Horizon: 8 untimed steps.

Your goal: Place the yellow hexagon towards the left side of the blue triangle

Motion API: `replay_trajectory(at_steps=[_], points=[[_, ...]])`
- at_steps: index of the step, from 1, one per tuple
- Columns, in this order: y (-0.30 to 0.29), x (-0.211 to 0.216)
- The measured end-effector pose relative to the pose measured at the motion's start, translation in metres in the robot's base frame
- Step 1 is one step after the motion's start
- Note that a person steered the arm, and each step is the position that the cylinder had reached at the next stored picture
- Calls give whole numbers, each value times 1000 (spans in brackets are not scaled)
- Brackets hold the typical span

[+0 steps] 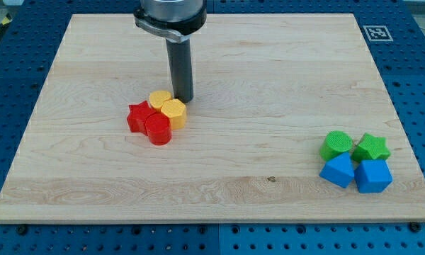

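A: Where does my tip (183, 99) stand?

B: At the end of the straight dark rod, down on the pale wooden board (269, 64), just at the view's upper right of the yellow cluster, touching or nearly so. It is a bare rod, so nothing opens, closes or holds.

A: And the yellow hexagon block (173, 109)?

B: Directly below-left of the tip, pressed against a second yellow block (160, 99), a red star-shaped block (138, 117) and a red rounded block (158, 130).

A: The target?

B: The blue triangle-like block (338, 171) lies well apart, at the view's lower right, beside a blue cube-like block (373, 176) and two green blocks (354, 146).

A: So the tip is on the wrong side?

B: I judge so: the hexagon must travel right and downward, so pushing calls for the tip at its left.
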State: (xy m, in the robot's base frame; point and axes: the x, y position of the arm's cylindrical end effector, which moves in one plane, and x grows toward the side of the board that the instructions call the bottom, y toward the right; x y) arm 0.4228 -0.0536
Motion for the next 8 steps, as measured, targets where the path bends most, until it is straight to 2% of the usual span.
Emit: replay_trajectory(at_steps=[2,5,8], points=[[-46,-2],[-28,28],[23,76]])
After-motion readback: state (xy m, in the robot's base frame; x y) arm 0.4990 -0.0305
